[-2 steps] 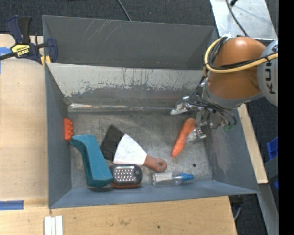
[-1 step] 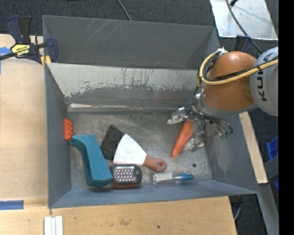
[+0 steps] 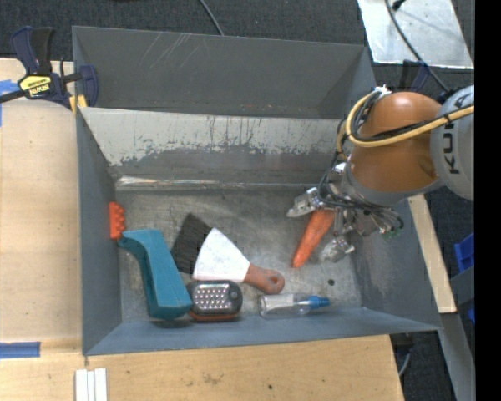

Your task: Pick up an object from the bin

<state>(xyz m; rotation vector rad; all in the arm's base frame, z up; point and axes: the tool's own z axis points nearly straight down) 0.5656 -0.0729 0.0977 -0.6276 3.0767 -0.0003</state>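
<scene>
Reaching into the bin [image 3: 225, 144] from 3 o'clock (12 o'clock being the far wall), the arm [image 3: 457, 153] hangs its orange cover [image 3: 392, 149] low over the right side of the floor.

Gripper [image 3: 321, 226]: down near the floor at about 3 o'clock, fingers [image 3: 303, 205] spread, one on each side of the thick end of an orange carrot [image 3: 306, 247]. From where I stand, the upper finger sits just beside that end and the lower one stands a little apart from the carrot's flank. I see nothing pinched.

Carrot: lying aslant, thick end toward 1 o'clock between the fingers, thin tip toward 7 o'clock, apart from the other things.

Heap, 7 to 8 o'clock:
- a teal handle [image 3: 159, 278] along the foot of the left wall;
- a black brush [image 3: 188, 239] just beside it at its 2 o'clock, with a white ferrule and a brown grip;
- a dark gadget [image 3: 215, 297] with a red edge, touching the handle's lower end.

Tube [image 3: 292, 305]: clear with a blue cap, lying flat at 5 o'clock along the near wall, near the brush's grip.

Block [image 3: 115, 220]: small and orange, at 9 o'clock by the left wall, just beyond the handle's upper end.
</scene>
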